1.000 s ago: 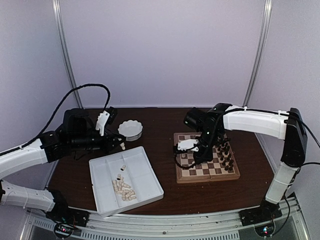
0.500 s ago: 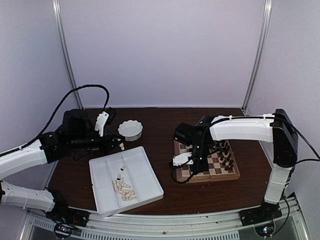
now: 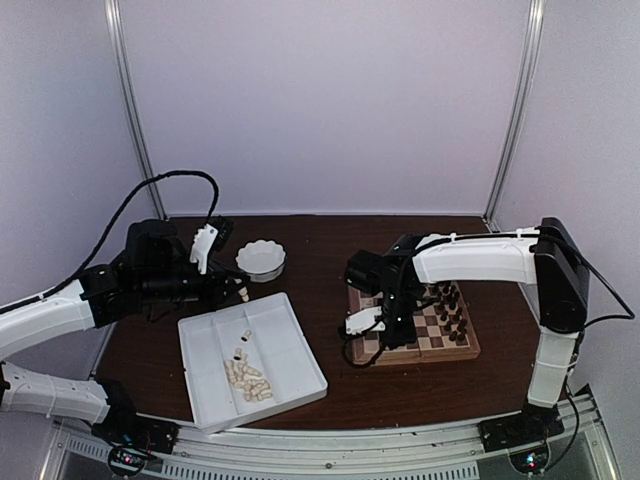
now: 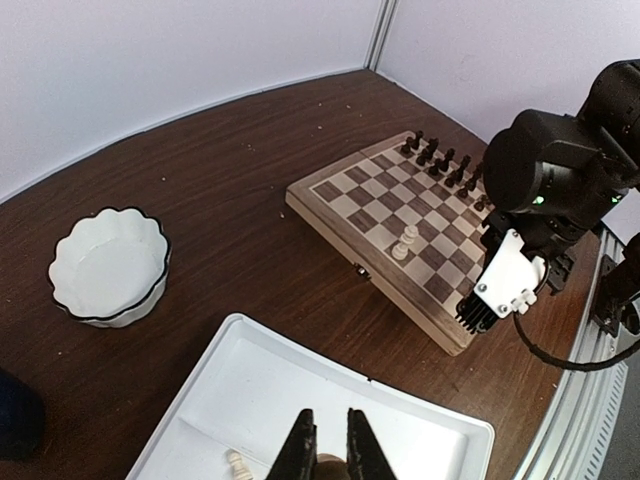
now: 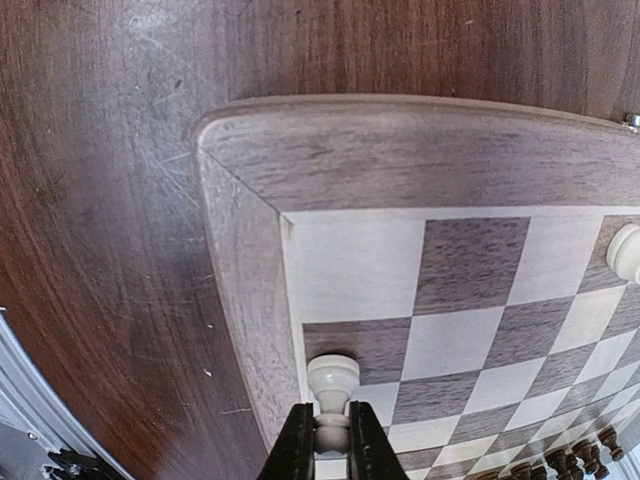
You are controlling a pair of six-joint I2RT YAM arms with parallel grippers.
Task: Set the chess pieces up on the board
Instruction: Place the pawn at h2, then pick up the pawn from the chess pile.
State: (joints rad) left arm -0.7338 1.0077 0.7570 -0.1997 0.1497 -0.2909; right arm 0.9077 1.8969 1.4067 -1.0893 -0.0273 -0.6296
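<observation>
The right fingers (image 5: pixel 308 445), two slim black blades, are clamped on a cream pawn (image 5: pixel 332 392). It is a smooth turned wooden piece with a round head and a narrow collar, and it is gripped by its head with the base clear of the fingertips. The pawn is held upright over the outermost row of the board (image 5: pixel 240 250), just inside the pale, grainy wooden rim with its rounded corner. Whether its base touches the square cannot be told. Beyond the fingertips spread matt tan and brown checks. Another cream piece (image 5: pixel 628 252) is seen well off to one side, and the dark pieces (image 4: pixel 445 160) are lined up along the board's far edge.

The left fingers (image 4: pixel 310 450) are drawn almost together over a white plastic tray (image 4: pixel 300 370) with divided compartments. Whether anything is pinched between them cannot be told. A small cream piece (image 4: pixel 237 462) lies just beside them in the tray. A white scalloped bowl (image 4: pixel 108 265) with a dark rim stands farther ahead on the scratched dark brown desk (image 4: pixel 250 170).
</observation>
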